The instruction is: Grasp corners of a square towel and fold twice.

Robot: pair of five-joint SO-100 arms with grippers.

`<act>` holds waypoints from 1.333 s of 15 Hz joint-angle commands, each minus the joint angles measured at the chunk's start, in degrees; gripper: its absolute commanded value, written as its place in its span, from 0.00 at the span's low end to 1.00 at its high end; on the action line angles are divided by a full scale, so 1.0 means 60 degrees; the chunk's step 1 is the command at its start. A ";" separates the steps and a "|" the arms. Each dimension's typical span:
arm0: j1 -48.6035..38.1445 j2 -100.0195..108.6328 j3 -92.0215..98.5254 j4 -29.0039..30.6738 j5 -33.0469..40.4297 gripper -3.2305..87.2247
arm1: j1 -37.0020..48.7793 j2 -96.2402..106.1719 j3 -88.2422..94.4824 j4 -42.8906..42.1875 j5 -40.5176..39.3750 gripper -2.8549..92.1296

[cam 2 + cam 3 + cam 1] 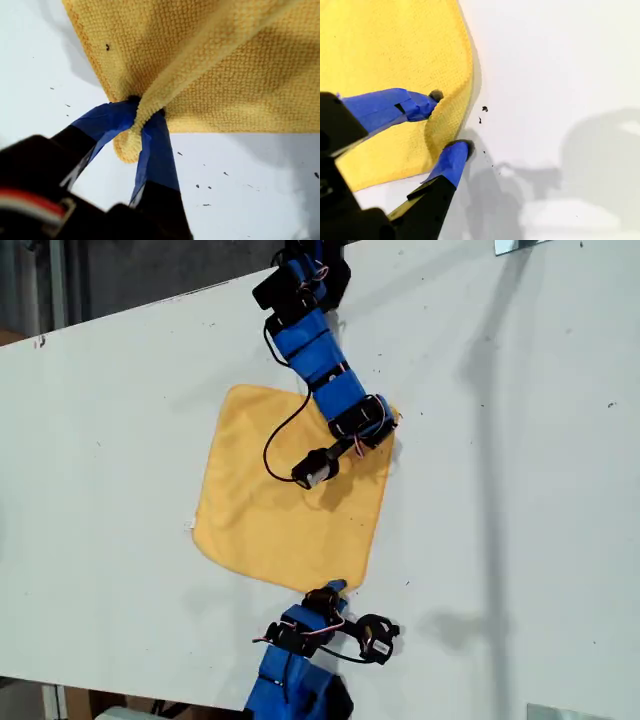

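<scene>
Plainly, nothing readable shows anywhere: the small white tag (189, 526) at the towel's edge on the exterior view's left is too small to make out any print. The towel (270, 510) lies spread on the white table (100, 440), a square with no long axis, turned slightly so one corner points toward the exterior view's bottom edge. My first gripper (335, 590) (145, 112) has the corner on the exterior view's upper right, its blue-taped jaws pressed together on a bunched pinch of cloth. My second gripper (385, 425) (450, 120) is at the corner toward the exterior view's bottom, jaws partly spread across a raised ridge of the hem, one tip on the cloth, the other on the table. My first gripper's arm covers part of the towel's upper edge.
</scene>
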 commanded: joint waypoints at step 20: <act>-0.5317 0.5464 -0.3662 0.2710 0.6680 0.03 | 0.6606 1.0151 0.3984 0.0645 -0.1714 0.03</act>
